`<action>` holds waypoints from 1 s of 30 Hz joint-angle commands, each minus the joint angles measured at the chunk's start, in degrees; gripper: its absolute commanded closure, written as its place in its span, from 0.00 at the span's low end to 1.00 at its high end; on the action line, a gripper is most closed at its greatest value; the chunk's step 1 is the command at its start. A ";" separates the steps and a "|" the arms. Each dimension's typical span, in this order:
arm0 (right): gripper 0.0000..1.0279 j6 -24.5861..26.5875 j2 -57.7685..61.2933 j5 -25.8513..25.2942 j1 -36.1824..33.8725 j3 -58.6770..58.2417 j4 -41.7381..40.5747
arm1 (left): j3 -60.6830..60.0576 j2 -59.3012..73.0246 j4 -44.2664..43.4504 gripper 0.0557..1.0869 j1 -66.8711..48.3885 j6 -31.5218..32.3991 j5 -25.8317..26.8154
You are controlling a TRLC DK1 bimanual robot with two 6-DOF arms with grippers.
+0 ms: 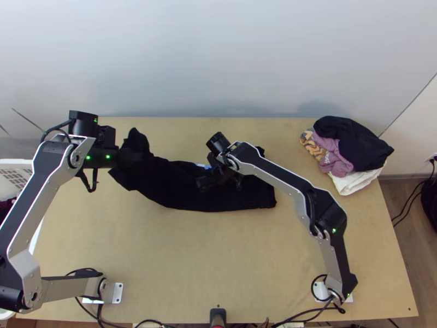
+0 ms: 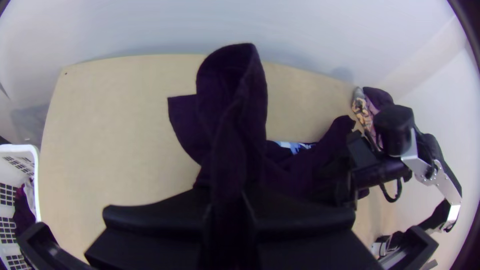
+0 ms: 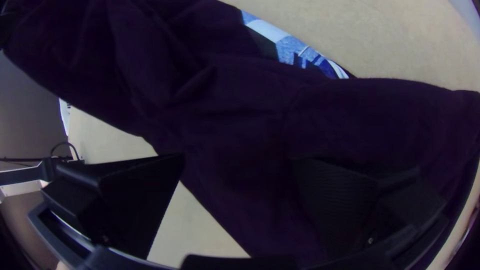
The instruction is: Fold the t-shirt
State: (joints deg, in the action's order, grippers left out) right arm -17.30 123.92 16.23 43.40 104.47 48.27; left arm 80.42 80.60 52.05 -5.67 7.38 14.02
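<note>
1. Table (image 1: 218,262): light wood, under both my pincers, running out past them on every side.
2. T-shirt (image 1: 235,197): black, on the table, a long rumpled band. Starts at my left pincer (image 1: 133,157), passes beneath my right pincer (image 1: 206,181) and on to the right of it. Middle and right stretches lie low, folded over, edges uneven; number of layers, cannot tell. Left end bunched, a loop of cloth sticking up just beyond the left pincer, one flap out to the side of it.
3. Basket (image 2: 33,150): white, slotted walls, left of my left pincer, beside the table. Dark red cloth (image 2: 22,207) inside.
4. Clothes pile (image 1: 355,145): well to the right of my right pincer, a little farther from my bases. Black on top, mauve and patterned pieces at the near-pincer side, white cloth at the bottom.
5. Left pincer: closed up, shirt's left end pinched between the fingers (image 2: 155,220). Which part of the garment, cannot tell.
6. Right pincer: spread wide, nothing gripped. One finger (image 3: 340,200) over shirt, the other by its edge, bare wood partly between. Contact with cloth, cannot tell.
7. Print (image 3: 287,45): blue and white, peeking out along the shirt's far edge, just beyond the right pincer.
</note>
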 commanded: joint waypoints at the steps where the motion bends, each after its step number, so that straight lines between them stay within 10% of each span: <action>1: 0.03 -0.10 4.93 -0.76 -1.82 0.21 -2.13 | 3.60 -1.06 3.76 0.96 -3.73 1.32 1.71; 15: 0.03 -0.28 -8.34 0.38 -5.96 0.74 1.91 | 16.52 9.05 2.35 0.96 -8.57 8.71 2.94; 21: 0.03 2.36 -15.90 4.86 -5.78 15.68 22.31 | 20.48 14.06 1.39 0.96 -14.10 10.47 2.77; 30: 0.03 2.71 -29.35 5.04 -12.55 7.77 28.11 | 29.00 21.97 1.03 0.96 -25.18 13.72 -0.40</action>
State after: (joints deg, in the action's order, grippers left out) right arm -15.31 104.38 20.88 35.99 117.14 71.66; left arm 104.29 97.32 53.49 -22.72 19.46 15.99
